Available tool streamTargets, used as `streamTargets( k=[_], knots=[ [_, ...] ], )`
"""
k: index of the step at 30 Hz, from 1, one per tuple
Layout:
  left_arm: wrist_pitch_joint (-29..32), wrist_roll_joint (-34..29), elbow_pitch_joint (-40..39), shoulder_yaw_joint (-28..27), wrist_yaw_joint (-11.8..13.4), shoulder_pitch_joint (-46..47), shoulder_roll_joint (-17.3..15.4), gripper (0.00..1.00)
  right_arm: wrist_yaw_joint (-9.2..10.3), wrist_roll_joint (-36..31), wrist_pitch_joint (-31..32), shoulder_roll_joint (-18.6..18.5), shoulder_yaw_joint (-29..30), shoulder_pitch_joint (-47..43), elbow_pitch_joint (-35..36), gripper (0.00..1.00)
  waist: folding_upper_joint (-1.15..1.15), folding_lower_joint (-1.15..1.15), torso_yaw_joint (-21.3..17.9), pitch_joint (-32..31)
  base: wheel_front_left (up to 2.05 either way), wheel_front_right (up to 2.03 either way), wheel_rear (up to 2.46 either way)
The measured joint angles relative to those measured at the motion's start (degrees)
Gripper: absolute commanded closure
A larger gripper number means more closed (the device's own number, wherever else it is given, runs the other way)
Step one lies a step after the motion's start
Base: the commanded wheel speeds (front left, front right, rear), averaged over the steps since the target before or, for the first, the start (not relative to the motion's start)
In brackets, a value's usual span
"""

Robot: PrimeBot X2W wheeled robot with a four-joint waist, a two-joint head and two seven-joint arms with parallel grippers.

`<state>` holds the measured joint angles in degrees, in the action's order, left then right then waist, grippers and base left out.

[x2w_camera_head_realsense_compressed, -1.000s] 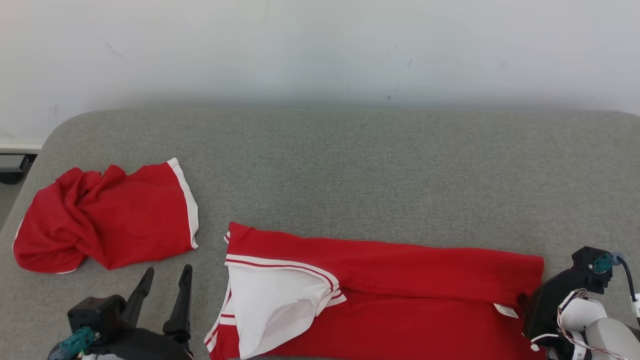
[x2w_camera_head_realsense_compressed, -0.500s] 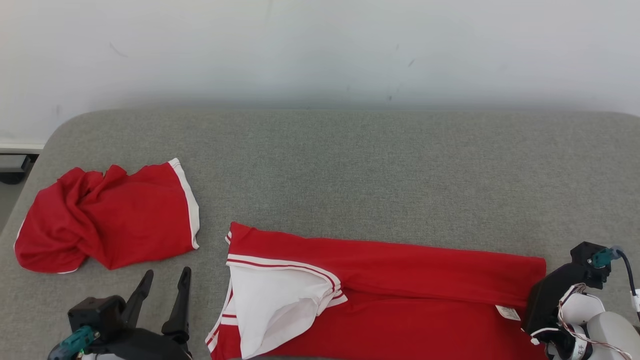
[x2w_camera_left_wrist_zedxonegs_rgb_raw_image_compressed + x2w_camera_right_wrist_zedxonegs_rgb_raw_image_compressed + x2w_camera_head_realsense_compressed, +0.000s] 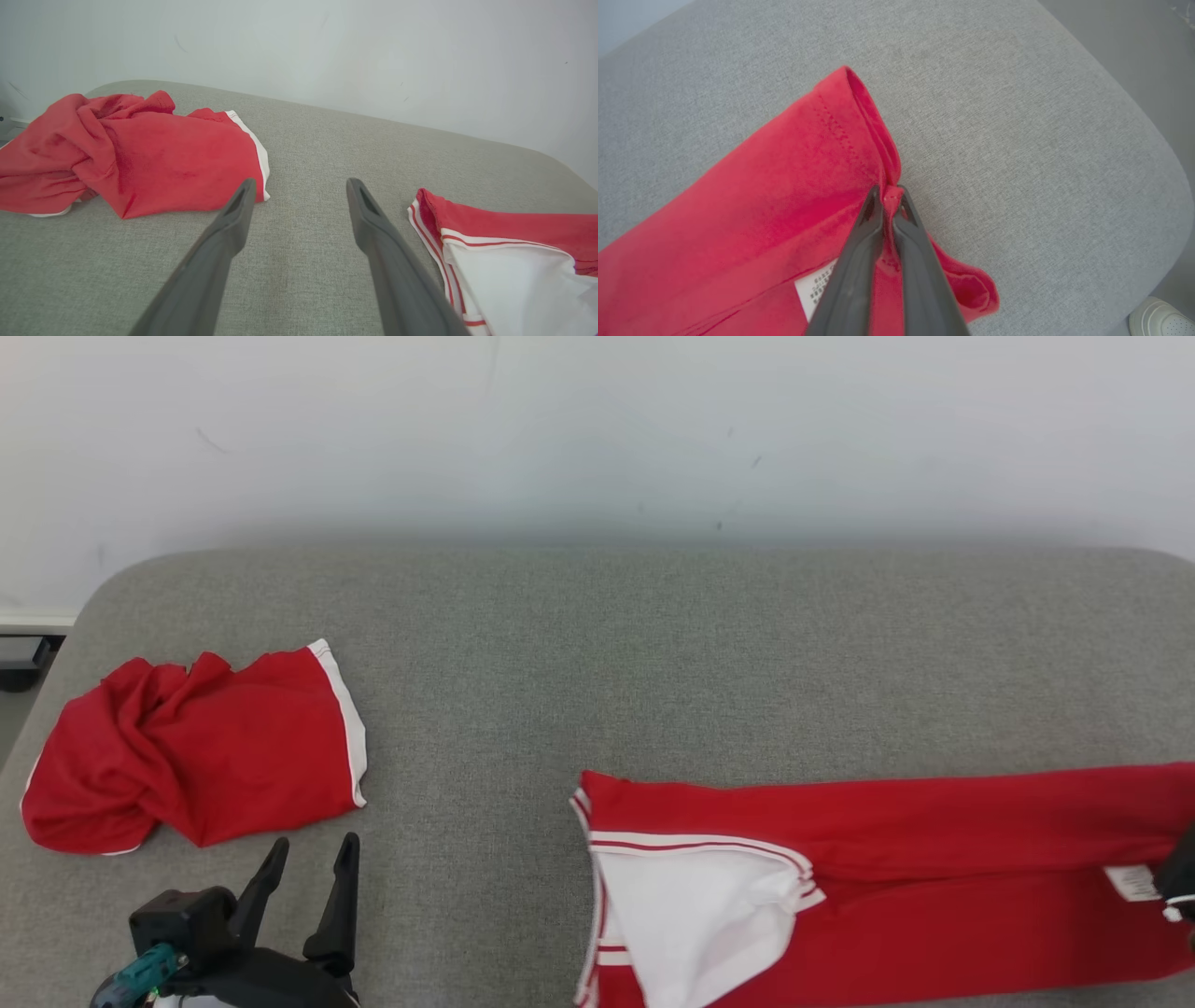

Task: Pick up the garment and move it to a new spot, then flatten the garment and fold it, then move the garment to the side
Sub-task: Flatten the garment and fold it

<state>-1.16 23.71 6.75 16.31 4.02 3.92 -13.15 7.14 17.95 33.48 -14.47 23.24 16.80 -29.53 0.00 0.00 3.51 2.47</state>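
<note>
Far left on the grey cushion (image 3: 560, 644): a red heap (image 3: 191, 751), crumpled, white trim down its right edge, lying near the cushion's left end. Just below it in the head view is the L gripper (image 3: 315, 845), jaws spread wide w/ nothing btwn them. Its fingers point up toward the heap's lower right corner w/o touching it. The left wrist view backs that up: bare cushion btwn the two fingers, heap off to the upper left, garment corner off to the right. Can't tell if the fingers touch the cushion.

Moving right, a wide strip of bare cushion, then the garment (image 3: 887, 859). It's red, folded into a long band, lying flat along the cushion's front edge, well apart from the heap. It runs from mid-frame to the right edge of the head view. Its left end shows red-and-white striped trim and a white panel (image 3: 691, 915) on top. Near its right end, a small white label (image 3: 1130, 882) on the red cloth.

Far right, the R gripper (image 3: 888, 191): jaws pinched almost together on the garment's end hem, a pucker of red cloth squeezed btwn the tips. In the right wrist view the hem fold runs up-left from the pinch, another bit of hem curls out lower right of the fingers, and the label sits just left of them. The garment's end lies near the cushion's rounded corner. Past that corner, floor (image 3: 1134, 46) and a white shoe (image 3: 1162, 319) at bottom right.
</note>
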Motion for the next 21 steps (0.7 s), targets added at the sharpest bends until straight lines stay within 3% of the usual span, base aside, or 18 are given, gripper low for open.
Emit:
streamTargets(
  k=[7,12,16,21],
  knots=[
    [-0.45,0.0,1.15,0.07,-0.01,-0.12,-0.02,0.0,0.0,-8.11,-2.5,-1.14,5.11,0.08,2.05,1.0,0.0,0.0,-0.24,-1.65,0.0,0.0,0.0],
    [-0.47,0.0,1.1,0.77,-0.02,-0.36,0.12,0.0,0.0,-9.55,-1.63,0.22,3.82,-0.27,4.57,1.0,0.0,0.0,-0.63,-2.55,0.0,0.0,0.0],
    [-0.47,0.0,1.12,1.05,-0.02,-0.63,0.37,0.0,0.05,-8.42,0.44,5.17,-0.66,-2.52,7.78,1.0,0.0,0.0,-0.78,-2.84,0.0,0.0,0.0],
    [-0.65,0.01,1.25,1.04,-0.07,-1.51,0.35,0.0,-3.82,-4.83,3.59,12.05,-5.9,-3.18,11.58,1.0,0.0,0.0,-1.07,-3.24,0.0,0.0,0.0]
  ],
)
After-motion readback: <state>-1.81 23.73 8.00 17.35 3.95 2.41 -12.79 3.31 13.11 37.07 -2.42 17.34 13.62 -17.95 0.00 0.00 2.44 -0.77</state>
